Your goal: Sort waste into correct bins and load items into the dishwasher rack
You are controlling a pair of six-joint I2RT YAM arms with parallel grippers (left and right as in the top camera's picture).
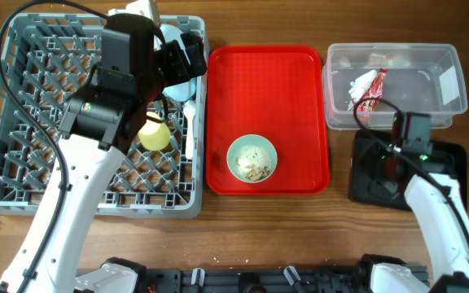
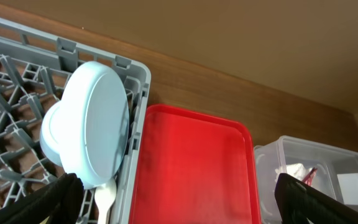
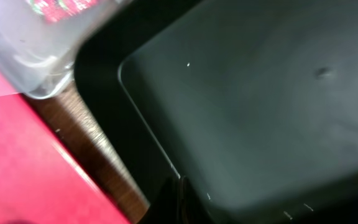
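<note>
Up close to the overhead lens it's the left arm (image 1: 108, 106), reaching over the rack (image 1: 23, 122) at 9 o'clock on the bench (image 1: 300, 236), and its left claw (image 2: 179, 202) is spread wide with nothing between the fingers. Just below it the plate (image 2: 98, 124) stands on edge in the rack's 1 o'clock corner. A rounded blue shape, the small bowl (image 2: 51, 134) by my guess, is pressed against its back. A white utensil (image 2: 104, 196) pokes up beside them, though I cannot tell whether both spoon and fork are there. The cup (image 1: 155, 134) sits among the pegs nearer the middle. Over at 2 o'clock, the tub (image 1: 454, 81) already holds the wrapper (image 1: 377, 85) and the tissue (image 1: 358, 85). So most of the job looks done! What's left sits at 6 o'clock on the red tray (image 1: 300, 81): the mint bowl (image 1: 238, 150), upright, with the scraps (image 1: 255, 169) inside it. The right claw (image 3: 180, 199) is pressed together on nothing, low over the black tray (image 1: 454, 155) at 4 o'clock, which looks bare. My read: the scraps are due for that black tray, then the mint bowl goes in the rack, and it's finished.
</note>
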